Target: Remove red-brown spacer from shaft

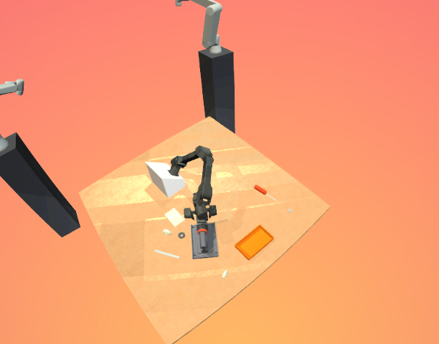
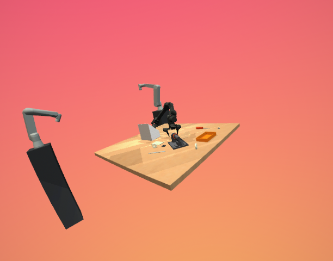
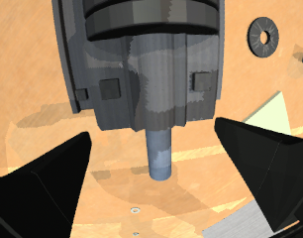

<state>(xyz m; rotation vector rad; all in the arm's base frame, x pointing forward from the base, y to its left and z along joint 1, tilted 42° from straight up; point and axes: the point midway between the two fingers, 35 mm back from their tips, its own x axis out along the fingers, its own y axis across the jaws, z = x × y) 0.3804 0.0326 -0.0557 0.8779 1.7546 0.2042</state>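
A dark grey fixture point(image 1: 214, 249) point(image 2: 183, 144) stands on the table and carries the assembly. A red-orange ring point(image 1: 201, 230) sits around it, between black and grey round parts; it is out of the wrist view. A blue-grey shaft end point(image 3: 159, 156) sticks out of a grey block point(image 3: 161, 84), with black discs point(image 3: 151, 21) beyond it. Which part is the big housing block is not clear. My gripper point(image 1: 201, 217) point(image 2: 173, 135) point(image 3: 153, 130) is open and empty, with its fingers spread on both sides of the shaft end and apart from it.
An orange tray point(image 1: 254, 242) point(image 2: 205, 137) and a red screwdriver point(image 1: 260, 189) lie on one side. A dark washer point(image 1: 181, 235) point(image 3: 263, 37), a pale sheet point(image 1: 173, 217), a white rod point(image 1: 166, 254) and a white wedge block point(image 1: 166, 181) point(image 2: 146, 131) are on the other.
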